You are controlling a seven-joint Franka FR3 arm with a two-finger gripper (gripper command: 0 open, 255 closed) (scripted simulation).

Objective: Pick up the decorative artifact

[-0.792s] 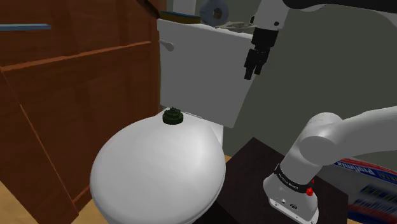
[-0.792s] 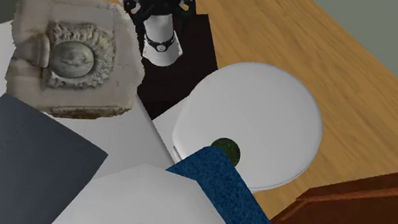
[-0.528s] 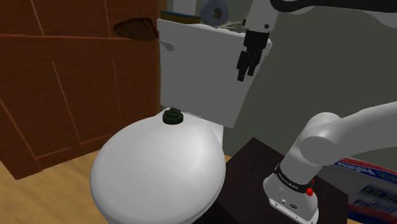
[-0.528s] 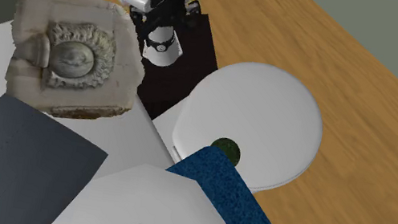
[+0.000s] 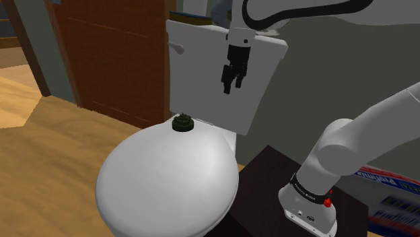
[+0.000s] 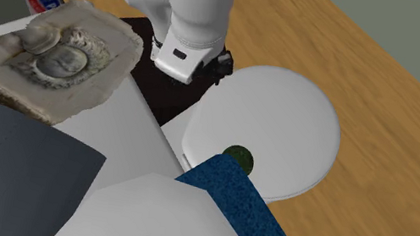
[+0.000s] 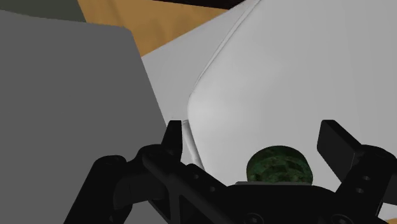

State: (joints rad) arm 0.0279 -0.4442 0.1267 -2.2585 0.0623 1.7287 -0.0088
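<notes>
A small dark green, ridged round artifact sits upright on the white toilet lid, at the lid's back edge just in front of the tank. My black gripper hangs in the air in front of the tank, above the artifact and off to the shoulder view's right of it. Its fingers stand apart and hold nothing. In the wrist view the artifact lies beyond the open gripper, on the lid. The second exterior view has the artifact by the lid's near rim.
A wooden door stands behind the toilet, with wooden floor at the shoulder view's left. My dark stand adjoins the toilet. A stone relief plaque, a dark grey sheet and a blue roll lie near the tank.
My gripper moved toward the shoulder view's left and lower, nearer the artifact. The wooden door swung away, uncovering floor. The stone plaque shifted and tilted.
</notes>
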